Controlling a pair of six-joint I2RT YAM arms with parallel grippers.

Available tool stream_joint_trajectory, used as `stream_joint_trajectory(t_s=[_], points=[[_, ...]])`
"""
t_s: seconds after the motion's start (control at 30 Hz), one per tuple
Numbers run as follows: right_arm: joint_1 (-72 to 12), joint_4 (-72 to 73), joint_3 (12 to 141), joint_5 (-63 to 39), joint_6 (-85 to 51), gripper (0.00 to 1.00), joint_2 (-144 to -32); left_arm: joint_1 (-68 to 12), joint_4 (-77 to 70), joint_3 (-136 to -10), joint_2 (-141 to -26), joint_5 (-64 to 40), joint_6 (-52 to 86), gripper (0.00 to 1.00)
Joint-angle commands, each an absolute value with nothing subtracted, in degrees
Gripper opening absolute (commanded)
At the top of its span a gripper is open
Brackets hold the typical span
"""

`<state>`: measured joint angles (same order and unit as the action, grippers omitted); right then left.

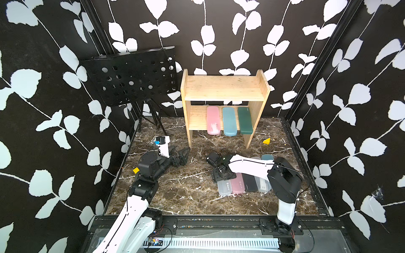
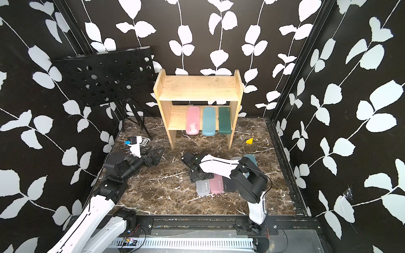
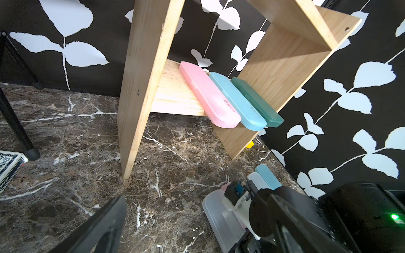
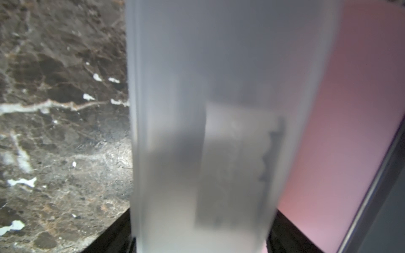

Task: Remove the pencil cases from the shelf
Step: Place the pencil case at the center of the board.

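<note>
Three pencil cases [image 1: 229, 121] on lower tier of shelf [image 1: 223, 87], five abreast on table [image 1: 175, 192] before it.

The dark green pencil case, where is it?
In both top views the dark green pencil case lies on the shelf's lower board, rightmost of three, beside the light blue case.

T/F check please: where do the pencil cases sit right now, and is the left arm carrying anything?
1. The shelf has three cases on its lower tier: pink case, teal case, dark green case. True.
2. The top tier holds a case. False: it is bare.
3. The black case is on the shelf. False: it lies on the table, in a row with other cases.
4. The left gripper holds nothing, jaws open. True.
</note>
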<state>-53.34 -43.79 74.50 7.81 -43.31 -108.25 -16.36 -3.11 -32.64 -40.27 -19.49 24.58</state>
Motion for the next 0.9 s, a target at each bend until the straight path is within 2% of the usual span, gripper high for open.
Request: stream_joint_trajectory(t_s=[0.0,0.23,0.37,0.57,0.77,0.87], points=[[-53.21,-44.84,74.28,10.15,-42.92,0.91,-104.92,-16.61,-3.68,-33.76,-39.44,-19.93,24.15,0.99],[-53.35,-45.45,76.98,12.23,-42.47,0.95,-100.61,-16.61,-3.46,-34.49,-39.47,-20.43,24.78,0.99],[-52.77,-44.54,76.93,14.66,-41.95,0.99,-94.91,-16.61,-6.27,-35.24,-41.97,-22.44,30.64,0.99],[-47.36,-42.98,75.53,15.38,-40.93,0.99,-84.46,-17.33,-18.97,-37.44,-53.78,-29.97,47.76,0.99],[-41.6,-44.41,75.57,15.43,-39.66,1.0,-76.65,-21.7,-18.42,-45.64,-66.53,-31.99,52.15,0.99],[-40.02,-45.1,73.8,15.34,-39.38,0.99,-74.02,-21.93,-27.89,-46.58,-73.43,-34.01,59.71,0.99]])
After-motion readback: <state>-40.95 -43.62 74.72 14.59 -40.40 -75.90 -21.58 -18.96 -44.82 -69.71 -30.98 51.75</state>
